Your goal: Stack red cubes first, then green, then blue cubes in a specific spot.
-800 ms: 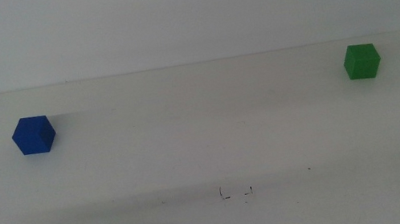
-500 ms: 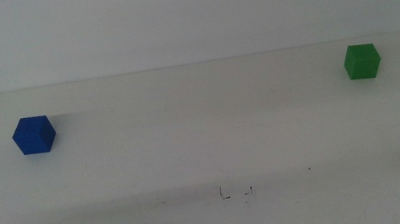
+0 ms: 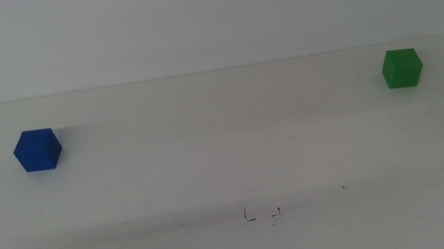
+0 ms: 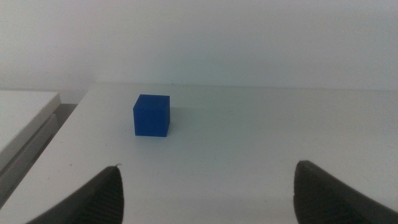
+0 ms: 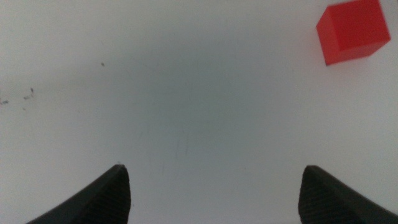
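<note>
Step one, red cube to the marked spot, not yet begun. My right gripper hangs wide and empty over bare table, cube off to one side. Left gripper waits, spread, facing the blue cube; green cube sits far right. Next I must centre over red and descend.

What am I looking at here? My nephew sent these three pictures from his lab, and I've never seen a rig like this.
A two-armed robot at a white table. One camera looks down over the table; the other two ride on the wrists. The overview shows a blue cube, a green cube and small pen marks. The left gripper faces the blue cube with jaws open. The right gripper, also open, looks down on a red cube that the overview misses. Nothing is held.
</note>
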Motion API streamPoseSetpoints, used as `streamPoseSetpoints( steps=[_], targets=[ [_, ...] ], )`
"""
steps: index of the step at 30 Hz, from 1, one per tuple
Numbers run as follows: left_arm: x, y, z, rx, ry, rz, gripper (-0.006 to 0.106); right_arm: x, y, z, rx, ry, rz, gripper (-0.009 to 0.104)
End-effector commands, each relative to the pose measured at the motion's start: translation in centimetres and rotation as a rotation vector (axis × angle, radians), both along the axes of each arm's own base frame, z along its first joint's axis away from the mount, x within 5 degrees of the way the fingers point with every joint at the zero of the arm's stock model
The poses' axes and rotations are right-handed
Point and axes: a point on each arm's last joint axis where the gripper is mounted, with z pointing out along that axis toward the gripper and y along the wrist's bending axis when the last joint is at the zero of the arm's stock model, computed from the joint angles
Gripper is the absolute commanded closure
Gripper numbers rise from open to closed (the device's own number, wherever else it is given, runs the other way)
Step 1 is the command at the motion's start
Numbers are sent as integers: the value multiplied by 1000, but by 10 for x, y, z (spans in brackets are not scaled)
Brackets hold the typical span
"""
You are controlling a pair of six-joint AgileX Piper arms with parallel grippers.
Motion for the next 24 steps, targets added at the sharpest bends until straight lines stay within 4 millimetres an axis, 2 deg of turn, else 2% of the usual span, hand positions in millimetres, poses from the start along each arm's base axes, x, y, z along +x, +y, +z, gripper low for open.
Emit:
streamPoseSetpoints(
  steps=[1, 9, 11, 17, 20, 24],
  targets=[
    [0, 0, 2, 1, -19, 4, 7, 7, -1, -1, -6, 50, 0, 2],
    [0, 0, 2, 1, -19, 4, 7, 31, -4, -18, -45, 153, 15, 2],
    [0, 0, 2, 1, -19, 4, 7, 40, -10, -23, -115, 161, 11, 2],
    [0, 0, 2, 1, -19, 4, 7, 61, -31, -46, -351, 329, 29, 2],
    [0, 0, 2, 1, -19, 4, 7, 77, -42, -62, -370, 379, 36, 2],
    [0, 0, 2, 1, -19, 4, 7, 103, -68, -83, -295, 461, -32, 2]
  ],
)
